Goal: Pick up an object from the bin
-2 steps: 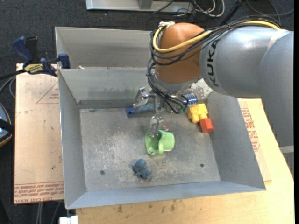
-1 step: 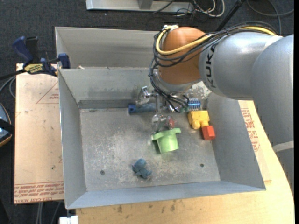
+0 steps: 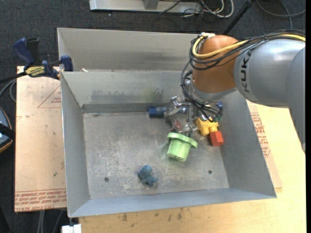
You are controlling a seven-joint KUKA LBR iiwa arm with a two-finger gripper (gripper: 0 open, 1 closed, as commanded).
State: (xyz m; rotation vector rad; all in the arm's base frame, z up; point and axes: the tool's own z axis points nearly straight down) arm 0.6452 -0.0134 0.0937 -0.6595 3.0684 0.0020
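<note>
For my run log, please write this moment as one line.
gripper low in bin | nearest: green cup, yellow block | grasp: unclear

This looks like a robotics lab or test workshop — a heavy industrial arm (image 3: 272, 67) lettered KUKA, with bundled cables (image 3: 257, 39) strapped along its wrist, reaches over a plain grey metal bin (image 3: 73, 130) set on cardboard over a light wooden surface (image 3: 29, 13). Behind the bin lie loose black cords (image 3: 221, 1) and a flat metal stand foot (image 3: 146, 4).
</note>
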